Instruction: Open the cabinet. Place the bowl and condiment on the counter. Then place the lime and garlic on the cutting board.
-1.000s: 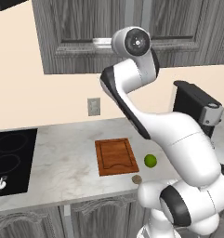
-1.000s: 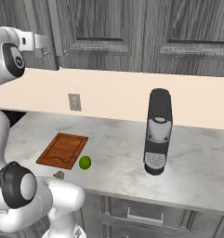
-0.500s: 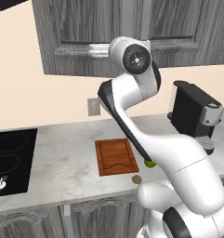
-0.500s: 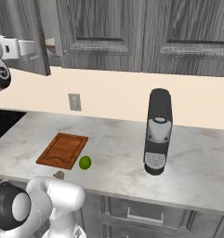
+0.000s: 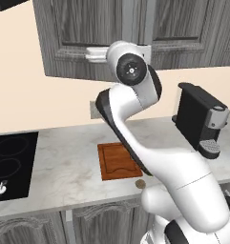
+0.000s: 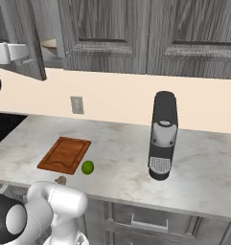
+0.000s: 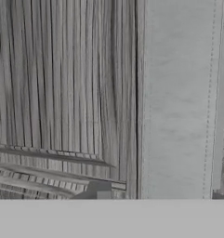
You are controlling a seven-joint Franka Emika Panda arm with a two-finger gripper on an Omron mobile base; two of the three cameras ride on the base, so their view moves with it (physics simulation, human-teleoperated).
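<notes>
The arm is reaching high, its hand up against the cabinet (image 6: 112, 33), and the gripper (image 7: 100, 194) sits right at the lower edge of the door (image 6: 22, 38), which hangs swung partway out from the cabinet front. I cannot tell whether the gripper is clamped on the door or its handle, or merely resting there; its tips are barely visible against the wood grain.

Just behind the gripper, in the gap the door has opened, a pale rounded shape shows on the shelf (image 6: 50, 44), probably the bowl, though too little shows to be sure. The condiment I cannot make out.

Far below the gripper, on the desk (image 6: 117, 153), the cutting board (image 6: 65, 154) lies flat. The lime (image 6: 87, 167) sits just beside the board's near corner, off the wood, and the garlic (image 6: 61, 180) lies a little closer to the desk's front edge, also off the board.

To my eye the opening step is in hand. Next the door needs swinging wider, then the gripper must let go and reach inside for the bowl.
</notes>
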